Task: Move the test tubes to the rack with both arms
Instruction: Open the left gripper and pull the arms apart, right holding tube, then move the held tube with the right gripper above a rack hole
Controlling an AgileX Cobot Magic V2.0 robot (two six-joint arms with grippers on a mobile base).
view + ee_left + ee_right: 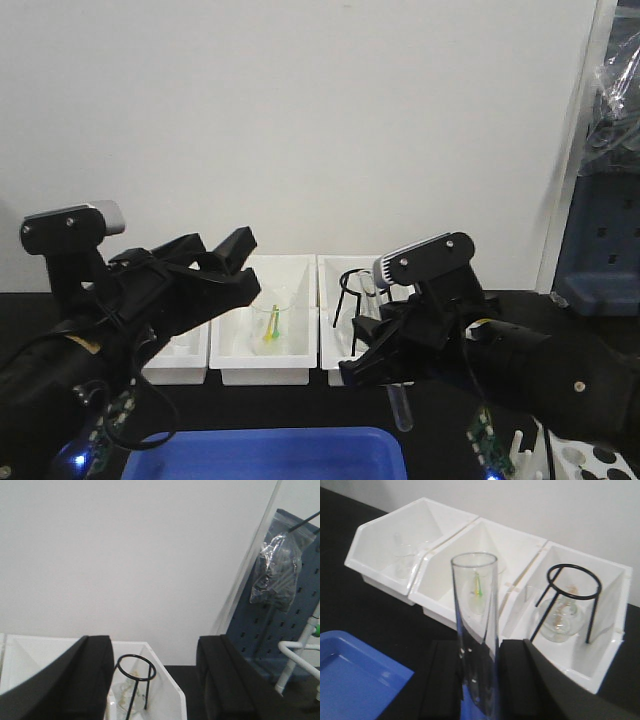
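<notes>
My right gripper (pixel 385 362) is shut on a clear glass test tube (pixel 401 408), held nearly upright above the black table, its round bottom hanging below the fingers. In the right wrist view the tube (pixel 475 605) rises between the two black pads (pixel 445 680), open rim up; the gripper (pixel 477 685) faces the white bins. My left gripper (pixel 245 266) is open and empty, raised in front of the bins; in the left wrist view its gripper (pixel 150 680) shows wide-apart fingers (pixel 70 680). The white rack (pixel 588 462) sits at the bottom right corner, partly cut off, with pegs beside it.
Three white bins (pixel 290 268) stand in a row at the back. The right one (pixel 612 605) holds a black wire ring stand (pixel 570 587) and a round flask (pixel 560 620). A blue tray (pixel 270 455) lies at the front. A blue pegboard (pixel 605 240) stands at the right.
</notes>
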